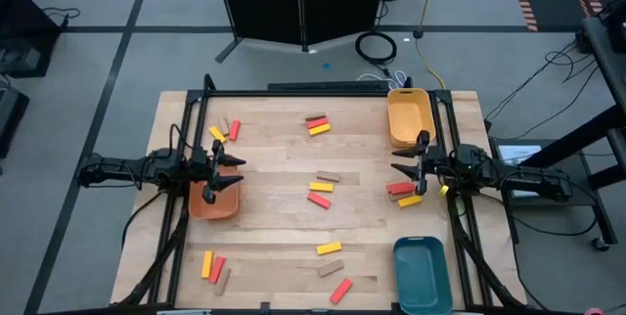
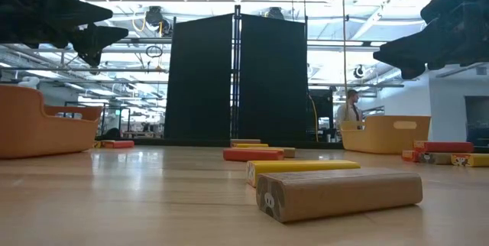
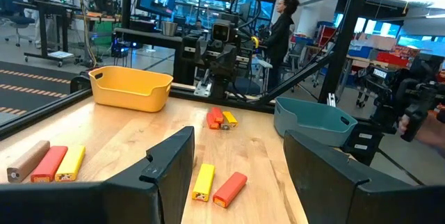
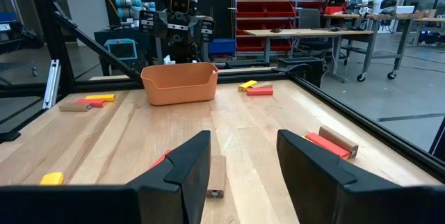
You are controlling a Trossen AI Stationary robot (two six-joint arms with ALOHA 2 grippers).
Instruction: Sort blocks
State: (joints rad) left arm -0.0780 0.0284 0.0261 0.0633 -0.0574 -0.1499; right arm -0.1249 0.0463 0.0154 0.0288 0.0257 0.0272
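Note:
Red, yellow and tan blocks lie flat in small groups on the wooden table: far left point(image 1: 225, 131), far middle point(image 1: 316, 124), middle point(image 1: 322, 189), right point(image 1: 403, 194), near left point(image 1: 213, 267) and near middle point(image 1: 333, 258). My left gripper point(image 1: 237, 172) point(image 3: 238, 144) hangs level and open above the orange tray point(image 1: 215, 200) at the table's left side. Facing it from the right side, my right gripper point(image 1: 396, 175) point(image 4: 243, 144) is also level and open, above the blocks there. Neither has anything between its fingers. In the low view a tan block point(image 2: 340, 194) lies closest.
A yellow tray point(image 1: 409, 117) stands at the far right and a teal tray point(image 1: 423, 272) at the near right corner. Black frame rails point(image 1: 323, 90) run along the table's edges. A black panel point(image 2: 237, 78) stands behind the far edge, and people show in the room beyond.

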